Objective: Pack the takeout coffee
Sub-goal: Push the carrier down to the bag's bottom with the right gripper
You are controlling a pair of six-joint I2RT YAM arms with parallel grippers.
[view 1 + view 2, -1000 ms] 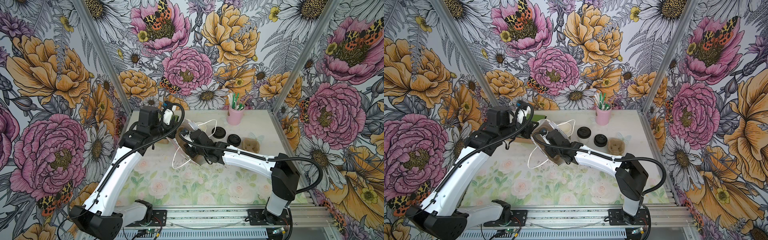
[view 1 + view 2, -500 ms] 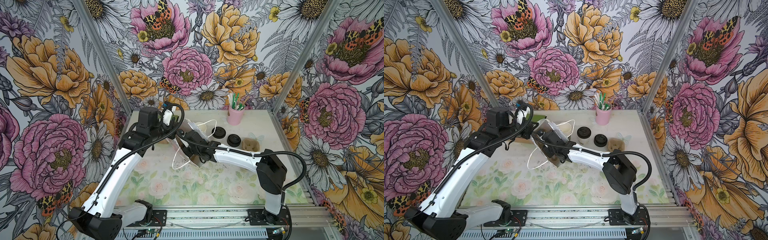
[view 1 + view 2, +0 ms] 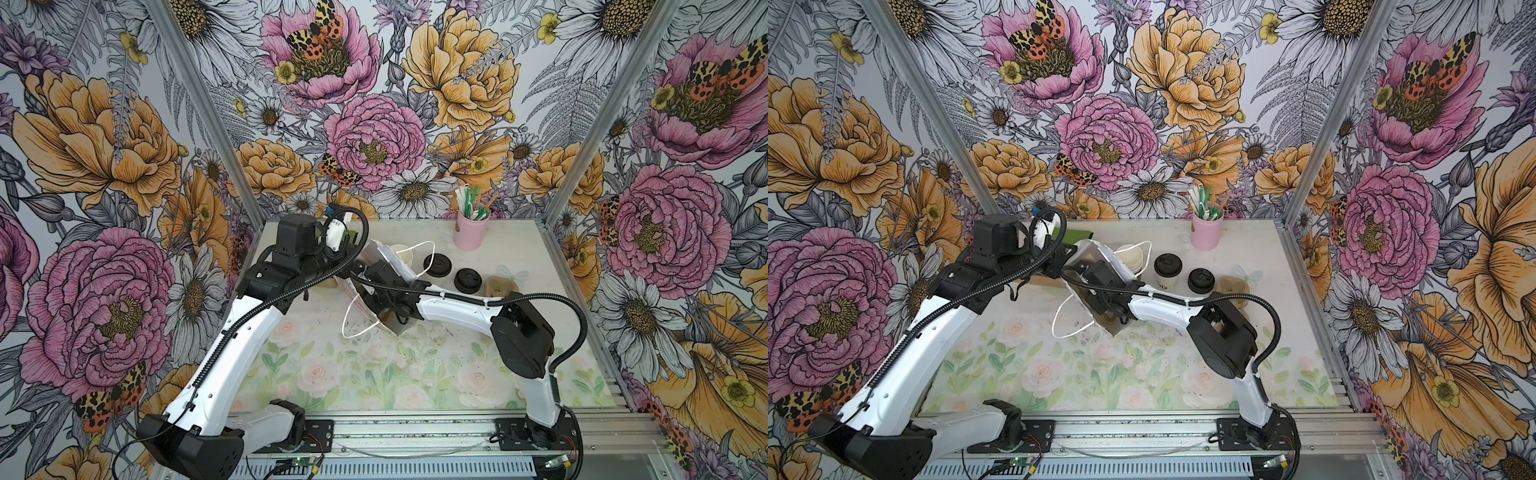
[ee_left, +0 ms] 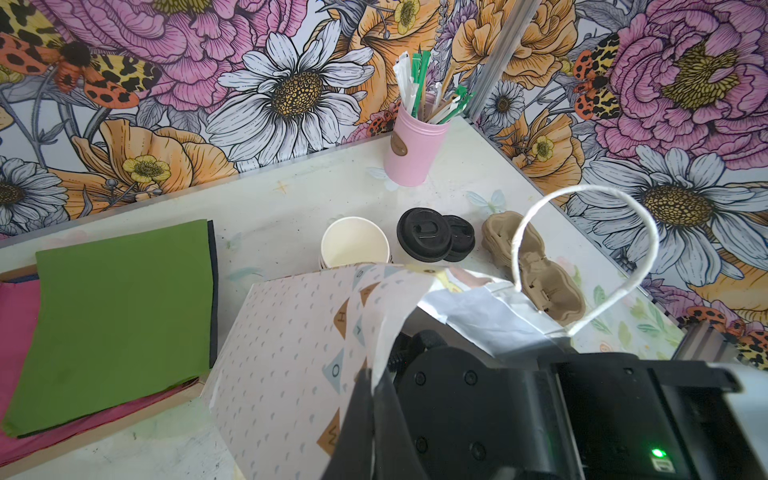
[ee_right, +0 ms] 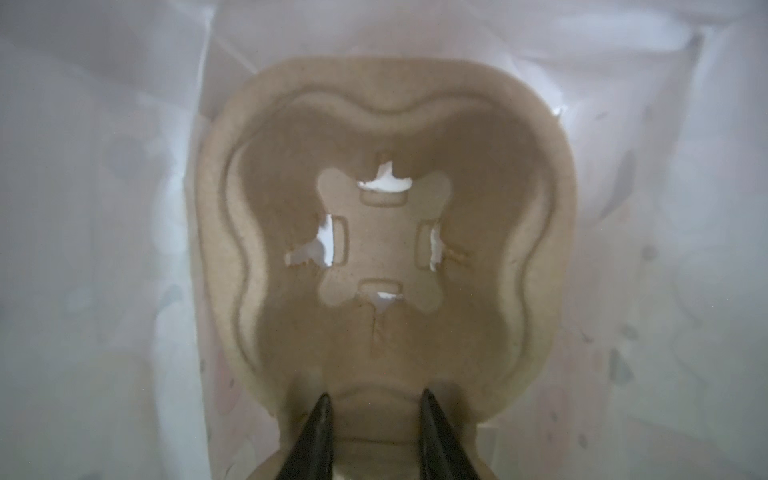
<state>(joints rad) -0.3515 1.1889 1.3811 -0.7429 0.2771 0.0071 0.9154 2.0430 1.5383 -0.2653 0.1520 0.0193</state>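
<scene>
Step in hand: bedding the cup carrier (image 5: 382,232) in the paper bag (image 4: 282,332).

- Left jaws: pressed together on the bag's rim, holding the mouth open. The bag is tilted over.
- Right jaws: deep inside the bag, pinching the carrier's near ridge, as I read it.
- Takeout coffee (image 3: 1168,270): not packed. It stands upright on the worktop outside the bag, about 2 o'clock from its mouth in both top views, between the lidless cup stack (image 3: 1130,257) and a loose lid (image 3: 1201,279).

Next, I judge: seat the carrier flat and let go, back out without snagging paper, then grip the coffee below its lid and carry it upright.
</scene>
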